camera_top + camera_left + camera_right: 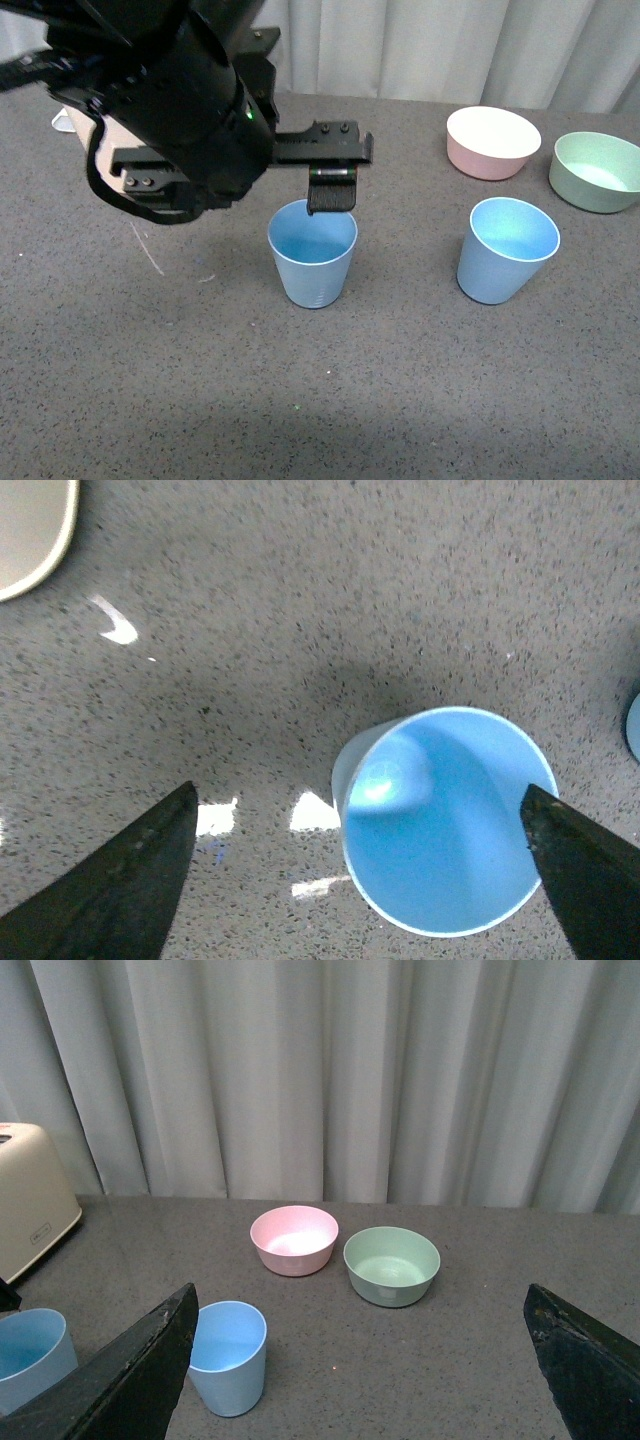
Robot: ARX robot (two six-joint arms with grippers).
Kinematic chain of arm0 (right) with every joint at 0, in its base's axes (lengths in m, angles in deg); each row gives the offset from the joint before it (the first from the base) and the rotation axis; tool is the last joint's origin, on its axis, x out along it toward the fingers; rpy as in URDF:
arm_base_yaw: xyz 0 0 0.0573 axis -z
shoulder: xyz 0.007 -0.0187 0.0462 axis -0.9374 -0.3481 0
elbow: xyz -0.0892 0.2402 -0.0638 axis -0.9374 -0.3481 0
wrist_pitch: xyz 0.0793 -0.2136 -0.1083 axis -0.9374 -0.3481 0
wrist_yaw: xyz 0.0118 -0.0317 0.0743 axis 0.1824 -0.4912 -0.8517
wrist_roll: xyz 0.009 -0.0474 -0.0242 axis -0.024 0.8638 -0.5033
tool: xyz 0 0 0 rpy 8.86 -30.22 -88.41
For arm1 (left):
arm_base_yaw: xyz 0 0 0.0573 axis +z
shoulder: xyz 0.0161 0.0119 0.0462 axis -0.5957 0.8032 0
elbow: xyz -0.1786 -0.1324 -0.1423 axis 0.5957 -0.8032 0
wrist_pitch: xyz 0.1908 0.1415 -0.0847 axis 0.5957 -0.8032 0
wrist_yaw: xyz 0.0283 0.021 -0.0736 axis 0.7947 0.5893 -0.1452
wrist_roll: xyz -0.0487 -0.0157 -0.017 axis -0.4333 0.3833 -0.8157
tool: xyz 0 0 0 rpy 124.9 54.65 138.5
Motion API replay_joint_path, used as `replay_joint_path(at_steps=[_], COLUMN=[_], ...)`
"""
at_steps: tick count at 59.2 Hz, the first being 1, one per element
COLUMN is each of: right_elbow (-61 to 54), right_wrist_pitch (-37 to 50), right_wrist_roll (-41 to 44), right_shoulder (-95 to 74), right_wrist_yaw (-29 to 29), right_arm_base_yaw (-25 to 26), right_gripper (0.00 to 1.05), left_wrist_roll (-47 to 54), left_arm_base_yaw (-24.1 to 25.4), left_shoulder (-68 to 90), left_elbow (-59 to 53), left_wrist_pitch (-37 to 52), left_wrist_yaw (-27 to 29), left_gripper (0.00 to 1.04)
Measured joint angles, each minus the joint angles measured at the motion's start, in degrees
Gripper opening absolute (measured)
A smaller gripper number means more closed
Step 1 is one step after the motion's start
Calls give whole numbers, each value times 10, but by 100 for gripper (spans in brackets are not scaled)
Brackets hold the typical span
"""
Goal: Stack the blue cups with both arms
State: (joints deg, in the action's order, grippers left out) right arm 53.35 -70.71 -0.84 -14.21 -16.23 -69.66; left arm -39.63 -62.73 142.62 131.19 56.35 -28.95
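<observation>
two matte, tapered light blue cups (pixel 312 262) (pixel 506 250) stand upright, apart, near one pink bowl (pixel 492 142) and one green bowl (pixel 597 170); left claw (pixel 357 795) gapes over one, right claw (pixel 360 1292) released too.

Left pincer (pixel 357 788) spread wide; right pincer (pixel 360 1287) likewise spread.

2 matte plastic blue cups (pixel 312 262) (pixel 505 250), grainy speckled grey tabletop (pixel 400 400), soft matte cloth curtain (pixel 350 1080)

1. Left cup (pixel 312 262): light blue, tapered, handleless, with faint ridges near its base. It stands upright and empty near the middle of the worktop (pixel 200 380).
2. Right cup (pixel 506 250): matching, upright, empty, well apart from the first.
</observation>
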Motion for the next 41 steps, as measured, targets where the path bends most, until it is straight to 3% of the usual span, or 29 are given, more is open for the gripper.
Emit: replay_joint_path(at_steps=[6, 11, 13, 18, 23, 30, 36, 41], right_elbow=[0, 0, 0, 0, 0, 0, 0, 0], right_wrist_pitch=[0, 0, 0, 0, 0, 0, 0, 0], right_wrist_roll=[0, 0, 0, 0, 0, 0, 0, 0], right_shoulder=[0, 0, 0, 0, 0, 0, 0, 0], right_wrist_yaw=[0, -1, 0, 1, 1, 0, 0, 0], right_arm_base_yaw=[0, 0, 0, 0, 0, 0, 0, 0], right_gripper=[95, 95, 95, 95, 95, 95, 95, 95], left_wrist_roll=[5, 80, 119, 151, 167, 179, 182, 184], left_arm_base_yaw=[1, 5, 13, 36, 59, 91, 119, 134], left_shoulder=[-1, 4, 1, -19, -74, -159, -226, -269], left_elbow=[-7, -118, -184, -290, -347, -411, -469, -497], left_wrist_pitch=[16, 287, 416, 646, 765, 805, 761, 753], left_wrist_yaw=[14, 143, 160, 153, 140, 113, 87, 70], left_gripper=[97, 82, 75, 61, 49, 29, 9, 4])
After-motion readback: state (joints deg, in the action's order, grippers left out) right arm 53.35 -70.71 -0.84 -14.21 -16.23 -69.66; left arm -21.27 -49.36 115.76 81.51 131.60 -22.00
